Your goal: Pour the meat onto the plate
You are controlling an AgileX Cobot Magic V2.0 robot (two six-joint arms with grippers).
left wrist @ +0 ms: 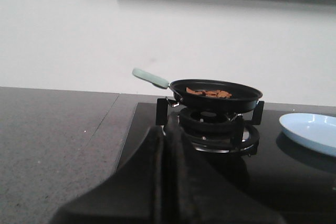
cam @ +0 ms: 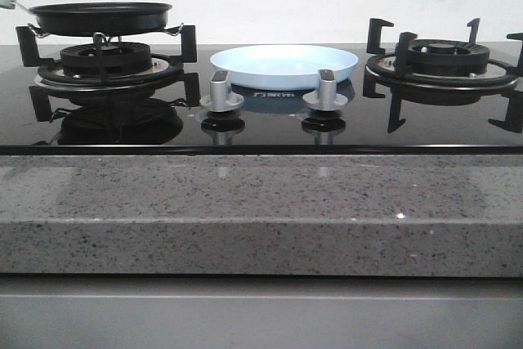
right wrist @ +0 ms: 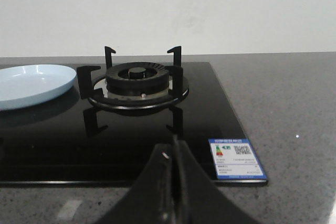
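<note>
Meat [left wrist: 209, 93] lies heaped in the black pan [left wrist: 216, 94] on the left burner [left wrist: 212, 124], its handle [left wrist: 150, 77] outward for grasping. Plate [cam: 284, 66] waits between burners. Left gripper [left wrist: 167, 182] and right gripper [right wrist: 173, 187] are both clenched, grasping nothing.

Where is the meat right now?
The meat lies inside the black frying pan, which sits on the left burner of the stove in the front view. The empty plate is just to its right.
</note>
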